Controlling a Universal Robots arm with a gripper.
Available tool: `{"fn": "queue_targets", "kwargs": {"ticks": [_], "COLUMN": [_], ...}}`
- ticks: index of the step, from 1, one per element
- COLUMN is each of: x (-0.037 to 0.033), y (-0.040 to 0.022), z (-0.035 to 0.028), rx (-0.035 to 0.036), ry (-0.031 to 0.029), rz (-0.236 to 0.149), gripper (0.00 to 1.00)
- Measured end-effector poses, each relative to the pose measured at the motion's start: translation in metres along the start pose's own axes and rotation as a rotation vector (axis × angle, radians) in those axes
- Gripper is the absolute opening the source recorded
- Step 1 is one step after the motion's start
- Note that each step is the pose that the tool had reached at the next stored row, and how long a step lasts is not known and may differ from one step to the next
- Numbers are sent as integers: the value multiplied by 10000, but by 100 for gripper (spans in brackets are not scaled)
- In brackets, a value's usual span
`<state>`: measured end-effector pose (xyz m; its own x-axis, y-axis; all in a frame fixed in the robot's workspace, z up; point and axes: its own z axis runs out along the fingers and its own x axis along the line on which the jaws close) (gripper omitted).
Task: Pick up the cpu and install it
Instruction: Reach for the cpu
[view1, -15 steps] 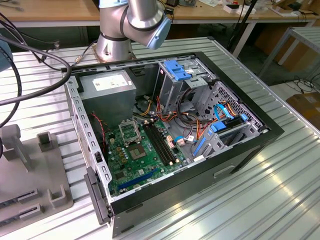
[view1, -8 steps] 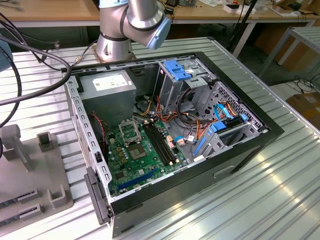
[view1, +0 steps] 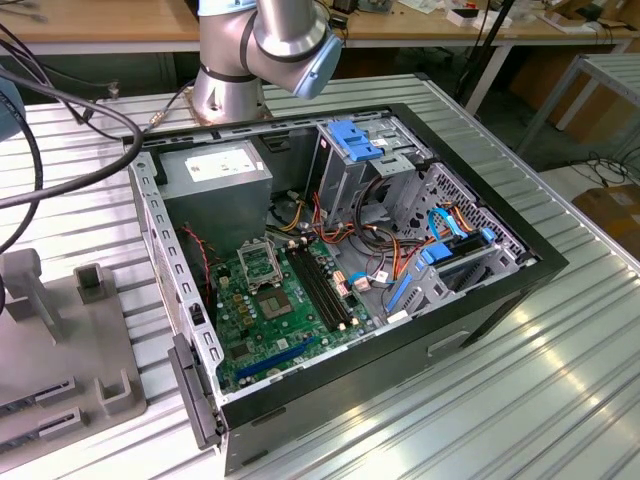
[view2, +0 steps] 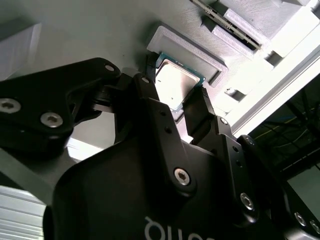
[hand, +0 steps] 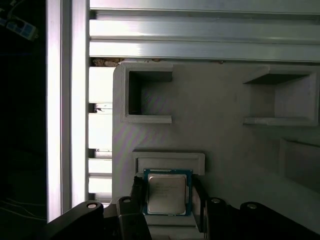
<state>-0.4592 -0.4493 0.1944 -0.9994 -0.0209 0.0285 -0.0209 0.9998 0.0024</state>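
Claw: gripper (hand: 167, 187) closed, jaws close beside cpu (hand: 167, 194) on 2 sides; looks clamped.
Cpu: lies flat in recess of grey holder (hand: 225, 130), not lifted.
Done: approach and grip, by my read.
Left: lift, seat on motherboard (view1: 285, 310) in PC case (view1: 500, 270).
Surface: ribbed metal table (view1: 560, 350); a like grey block (view1: 60, 340) at case's 9 o'clock, exterior view.
Room: wooden benches (view1: 90, 20) at 12; cardboard box (view1: 615, 215) at 3.

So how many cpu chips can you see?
1. The cpu lies in a pocket of the grey tray, right by the pincer, in both wrist views. Another could be hidden inside the computer case.
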Motion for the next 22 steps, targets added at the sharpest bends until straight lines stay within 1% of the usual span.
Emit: {"fn": "queue_targets", "kwargs": {"ticks": [4,7,8,9,14,16,22], "x": [1,1,0,0,0,0,1], "y": [0,0,0,0,0,1,0], "z": [-49,-72,-101,-115,-168,-183,-190], "rx": [-1,0,3,5,5,4,5], "ry": [5,7,13,17,29,29,30], "rz": [-1,-1,0,0,0,-1,-1], "gripper": [47,47,47,47,47,47,47]}}
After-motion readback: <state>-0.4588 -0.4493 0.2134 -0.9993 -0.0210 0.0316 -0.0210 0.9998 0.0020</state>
